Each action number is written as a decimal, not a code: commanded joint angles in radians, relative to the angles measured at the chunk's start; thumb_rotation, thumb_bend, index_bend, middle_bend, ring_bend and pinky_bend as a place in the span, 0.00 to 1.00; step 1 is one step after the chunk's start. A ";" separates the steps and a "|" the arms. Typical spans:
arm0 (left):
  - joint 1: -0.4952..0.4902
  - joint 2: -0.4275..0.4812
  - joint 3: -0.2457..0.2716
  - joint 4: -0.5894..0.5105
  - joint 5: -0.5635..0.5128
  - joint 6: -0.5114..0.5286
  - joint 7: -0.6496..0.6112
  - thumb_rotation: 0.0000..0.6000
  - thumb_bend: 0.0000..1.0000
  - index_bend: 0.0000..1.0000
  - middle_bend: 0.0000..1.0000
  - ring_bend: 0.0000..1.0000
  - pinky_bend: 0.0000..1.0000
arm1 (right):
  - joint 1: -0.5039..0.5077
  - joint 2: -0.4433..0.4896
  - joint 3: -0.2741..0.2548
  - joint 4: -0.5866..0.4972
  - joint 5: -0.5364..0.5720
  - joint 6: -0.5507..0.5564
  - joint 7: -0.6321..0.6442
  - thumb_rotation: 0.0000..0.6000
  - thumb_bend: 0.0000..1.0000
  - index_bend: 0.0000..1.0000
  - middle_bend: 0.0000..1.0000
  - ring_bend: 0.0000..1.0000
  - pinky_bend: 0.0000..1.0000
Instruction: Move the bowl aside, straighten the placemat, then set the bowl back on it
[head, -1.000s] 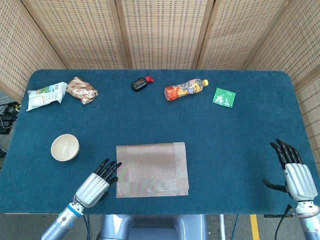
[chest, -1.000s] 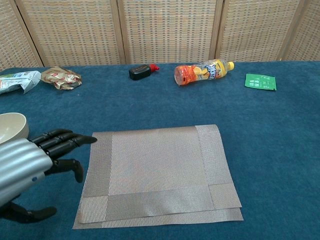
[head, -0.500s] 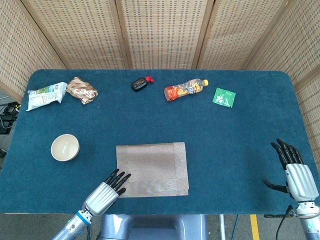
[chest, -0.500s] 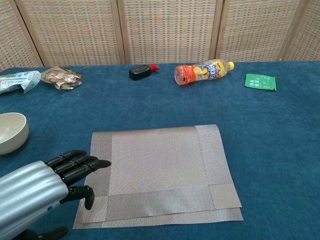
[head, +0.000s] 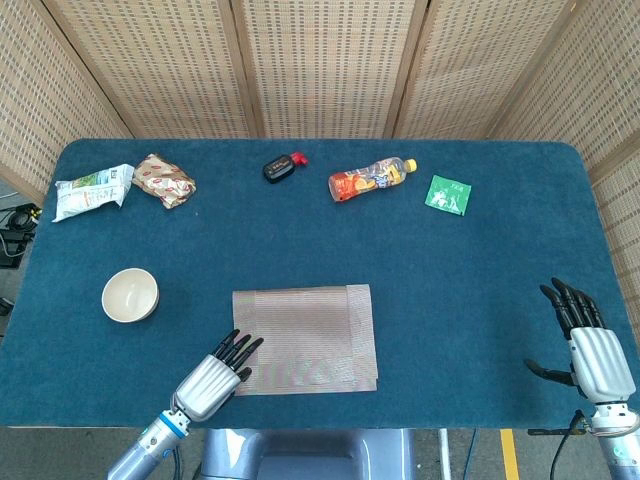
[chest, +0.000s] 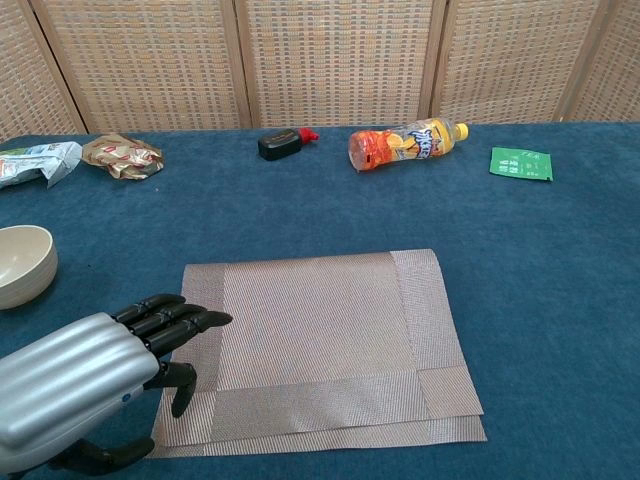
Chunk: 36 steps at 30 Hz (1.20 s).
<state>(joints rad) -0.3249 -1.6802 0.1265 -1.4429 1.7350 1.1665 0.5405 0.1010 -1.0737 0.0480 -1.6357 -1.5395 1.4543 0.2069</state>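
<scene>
Head view | left robot hand (head: 214, 371): empty, fingers apart, has slid onto placemat (head: 305, 338) near-left corner | bowl (head: 130, 295): already aside | right robot hand (head: 590, 350): spread, idle | straightening likely underway

Empty cream bowl (head: 130, 296) upright, well left of the folded grey woven placemat (head: 305, 338).

Blue table (head: 480, 260), placemat (head: 305, 338), bowl (head: 130, 295), bottle (head: 370, 179).

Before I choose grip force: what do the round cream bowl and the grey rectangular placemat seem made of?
The round cream bowl looks like smooth, matte ceramic or plastic, uniformly coloured. The grey rectangular placemat looks like woven vinyl or fabric: fine ribbed weave, slight sheen, thin folded layers.
</scene>
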 joint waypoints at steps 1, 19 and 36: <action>-0.004 -0.009 -0.003 0.001 -0.009 -0.012 0.010 1.00 0.31 0.49 0.00 0.00 0.00 | -0.001 0.002 0.001 0.000 0.001 0.002 0.004 1.00 0.02 0.00 0.00 0.00 0.00; -0.003 0.000 0.015 -0.010 -0.012 0.000 0.006 1.00 0.31 0.49 0.00 0.00 0.00 | 0.000 0.005 0.002 0.003 0.004 -0.001 0.019 1.00 0.02 0.00 0.00 0.00 0.00; -0.013 -0.043 -0.006 0.048 -0.041 -0.013 0.001 1.00 0.31 0.52 0.00 0.00 0.00 | 0.006 -0.004 0.001 0.010 0.010 -0.017 0.010 1.00 0.02 0.00 0.00 0.00 0.00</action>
<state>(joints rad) -0.3369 -1.7223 0.1207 -1.3962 1.6940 1.1536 0.5422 0.1067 -1.0779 0.0487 -1.6264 -1.5298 1.4374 0.2168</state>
